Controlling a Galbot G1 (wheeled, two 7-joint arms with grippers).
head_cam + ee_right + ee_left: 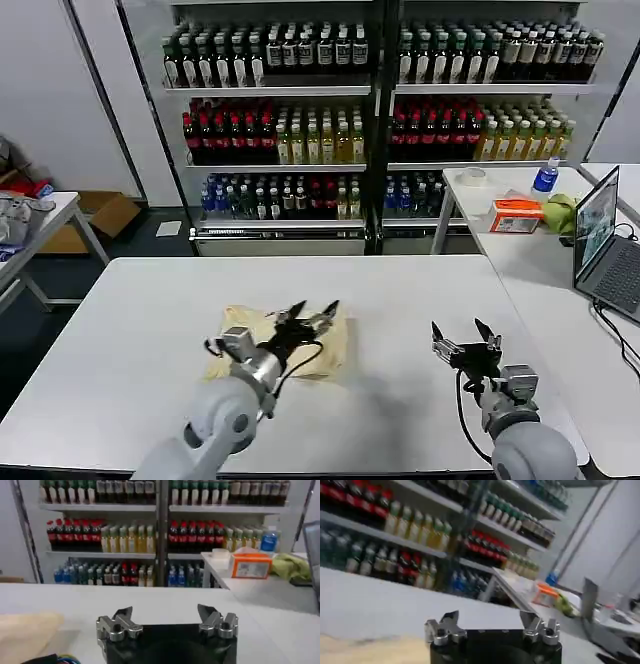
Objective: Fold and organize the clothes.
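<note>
T-shirt (285,343) is bundled into a rough cream-yellow pad on the white table (120,330), left of centre and about midway between the front edge and the back. It looks folded down already, but the outline is lumpy and its edges aren't square.

Left gripper (308,319) hovers over the pad's right half, jaws spread and holding nothing. From its wrist camera the fingers (442,629) sit above the tabletop, with a strip of the fabric (370,650) just beside them.

Right gripper (466,341) is off to the right over bare table, well apart from the shirt, likewise spread and empty. Its wrist camera catches the cream cloth (27,630) at the side.

Risks from here, my read:
- Fabric is thin and soft. A pinch on the top layer alone would peel the stack open and undo the fold.
- A one-arm pull with the right arm far off would likely drag the whole pad across the table and not crease it.
- The left arm's cable (300,362) hangs close to the cloth and could snag it.
</note>
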